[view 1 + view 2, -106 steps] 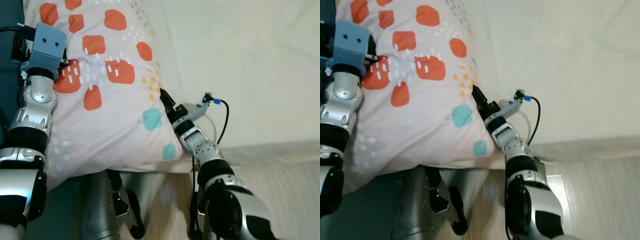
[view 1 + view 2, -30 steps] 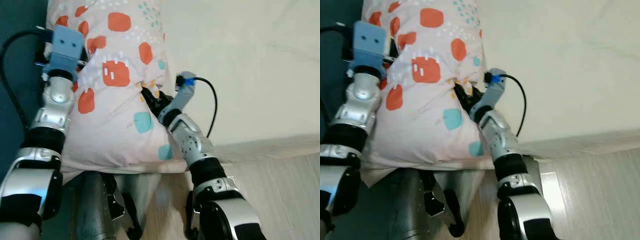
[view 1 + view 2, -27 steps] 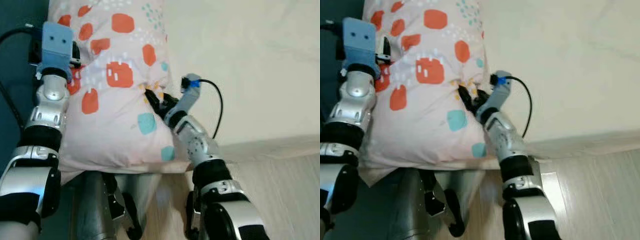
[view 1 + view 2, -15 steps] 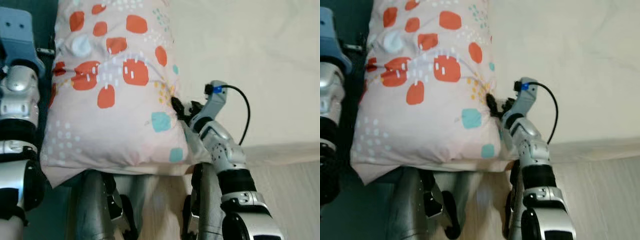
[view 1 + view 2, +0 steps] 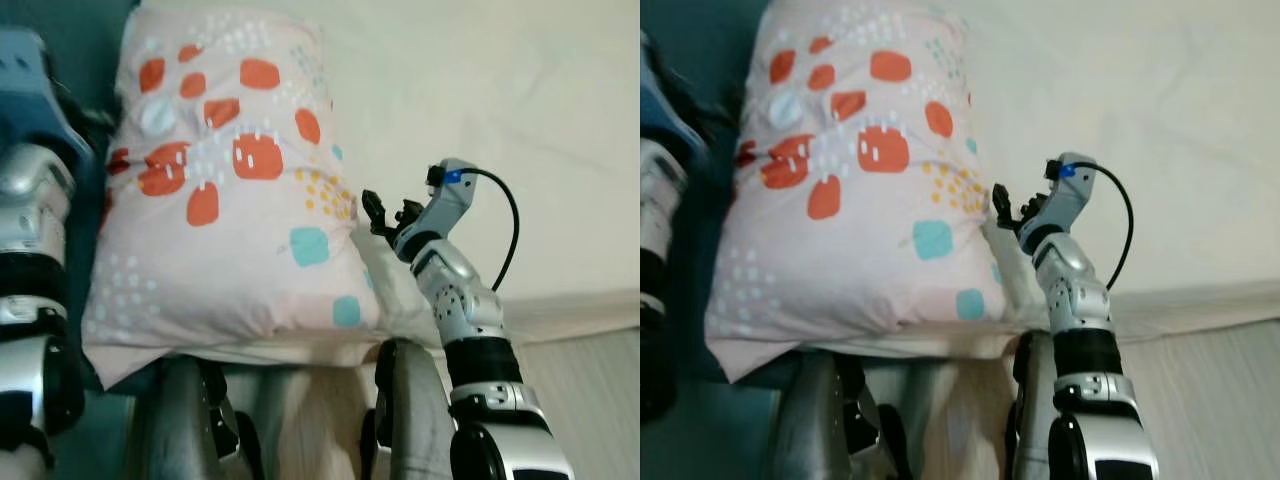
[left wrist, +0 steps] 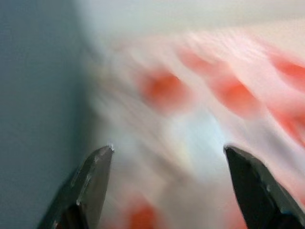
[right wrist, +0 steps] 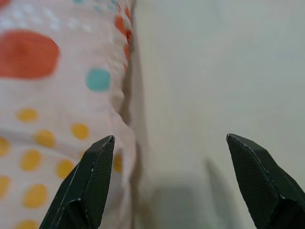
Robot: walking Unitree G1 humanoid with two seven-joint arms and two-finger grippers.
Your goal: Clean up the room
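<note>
Black fingers spread wide, my right gripper (image 5: 385, 216) hangs just beside the pillow (image 5: 225, 210), which lies on the cream bed (image 5: 500, 110), long axis running away from me. My left gripper (image 6: 167, 186), also spread, flanks its other side.
</note>
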